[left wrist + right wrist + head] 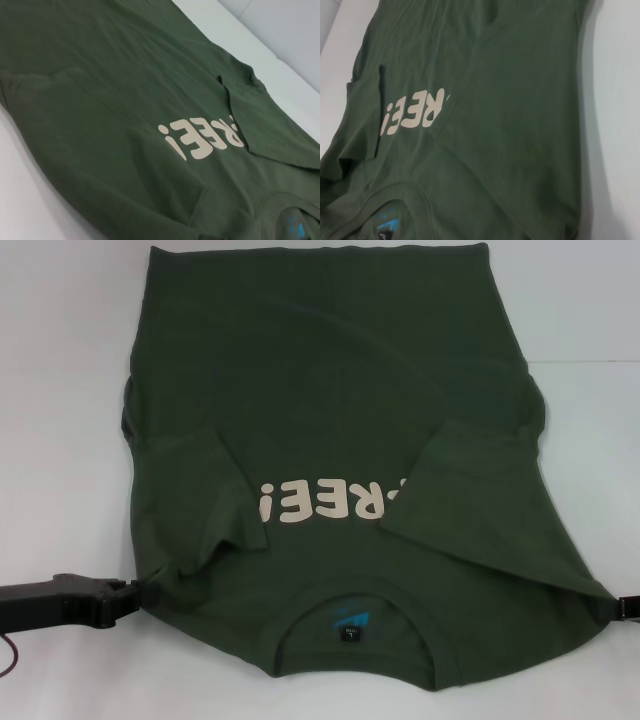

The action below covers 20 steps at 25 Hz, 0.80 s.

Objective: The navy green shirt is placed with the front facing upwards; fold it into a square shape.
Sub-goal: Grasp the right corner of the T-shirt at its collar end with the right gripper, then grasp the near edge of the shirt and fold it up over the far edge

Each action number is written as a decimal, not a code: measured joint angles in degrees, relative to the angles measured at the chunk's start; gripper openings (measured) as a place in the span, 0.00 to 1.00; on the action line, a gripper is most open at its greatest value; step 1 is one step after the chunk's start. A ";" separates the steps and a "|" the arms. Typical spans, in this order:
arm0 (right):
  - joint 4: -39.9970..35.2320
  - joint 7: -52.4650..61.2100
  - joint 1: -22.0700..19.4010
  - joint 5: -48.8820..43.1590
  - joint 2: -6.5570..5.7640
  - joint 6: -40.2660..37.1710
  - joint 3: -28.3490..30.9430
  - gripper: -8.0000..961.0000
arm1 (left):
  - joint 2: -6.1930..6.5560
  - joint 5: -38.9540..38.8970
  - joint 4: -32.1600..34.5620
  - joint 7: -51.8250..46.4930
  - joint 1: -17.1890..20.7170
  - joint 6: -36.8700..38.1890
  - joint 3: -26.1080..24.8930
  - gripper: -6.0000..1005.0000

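The left gripper [135, 592] sits low at the near left edge of the white table [60, 390], its black body reaching in from the side until its tip meets the shoulder corner of the navy green shirt [330, 390]. The cloth bunches slightly right at that tip, and the jaws are closed on the fabric.

The shirt itself lies spread across the middle of the table, front up, collar toward the robot and hem at the far side. Its left sleeve [205, 505] is folded inward over the chest, just beside the end of the cream "FREE!" lettering [325, 502], which reads upside down from here. Below the print, inside the neckline, the blue neck label [352, 622] shows. The right sleeve [470, 480] is folded in too, and its edge covers the first letter of the word; the left wrist view shows the same flap [260, 125] lying over the print.

At the far right, only a small black part of the right gripper [625, 607] pokes in at the frame edge, touching the shirt's other shoulder corner. Its jaws are out of sight, so their state cannot be told.
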 joint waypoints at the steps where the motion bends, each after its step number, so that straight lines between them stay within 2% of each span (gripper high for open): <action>1: 0.00 -0.66 -0.18 0.16 0.06 -0.06 0.31 0.05 | 0.04 0.00 0.00 -0.20 0.00 0.24 0.00 0.04; 7: 0.81 -7.69 -1.29 0.85 0.41 -3.18 5.66 0.06 | 0.85 -0.12 0.07 -3.06 0.35 3.58 -0.58 0.04; 11: 0.89 -12.23 -2.43 0.87 0.90 -6.66 10.09 0.07 | 1.58 -0.14 0.25 -4.05 0.99 7.60 -3.27 0.04; 14: 0.85 -14.11 -3.49 0.88 1.00 -8.04 11.51 0.07 | 1.74 0.08 1.07 -4.06 1.78 10.56 -5.92 0.04; 20: 0.91 -17.56 -5.54 0.88 1.15 -11.27 12.55 0.08 | 1.80 0.38 1.44 -4.06 3.73 14.18 -7.25 0.04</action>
